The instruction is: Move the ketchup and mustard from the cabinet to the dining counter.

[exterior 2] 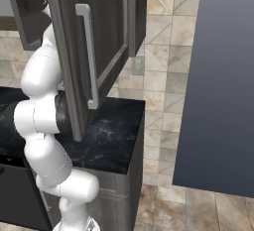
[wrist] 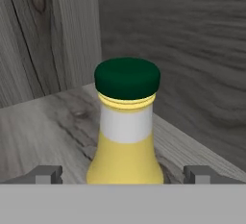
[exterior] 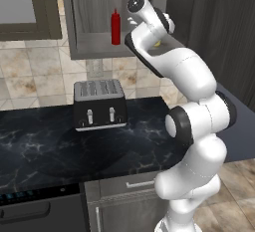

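Right now the gripper [wrist: 123,175] stands spread wide inside the cabinet [exterior: 89,12], its two dark fingertips [wrist: 45,174] showing at the bottom of the hand view on either side of the mustard [wrist: 126,136], with clear air between each tip and the yellow body, so nothing is pinched. The mustard stands upright straight ahead of the gripper, its dark green cap [wrist: 127,79] above a white band, on the grey wood-grain shelf [wrist: 43,131]. Beyond the bottle the shelf runs to the back wall of the cabinet, and a side wall rises close on the left of the hand view; the line where the shelf meets the darker wall slants away on the right, behind the bottle. In the left base view the ketchup [exterior: 115,27] stands upright on the same shelf, well off to the gripper's left, with bare shelf between it and the arm's wrist. The hand itself is pushed in over the shelf's front edge, and a sliver of yellow shows just beside it. Below the cabinet, a toaster [exterior: 99,104] sits on the black veined worktop [exterior: 45,146], well beneath the gripper. In the right base view the open cabinet door [exterior 2: 94,51] with its long silver bar handle [exterior 2: 88,56] swings out just to the right of the arm, leaving only a narrow gap on that side.
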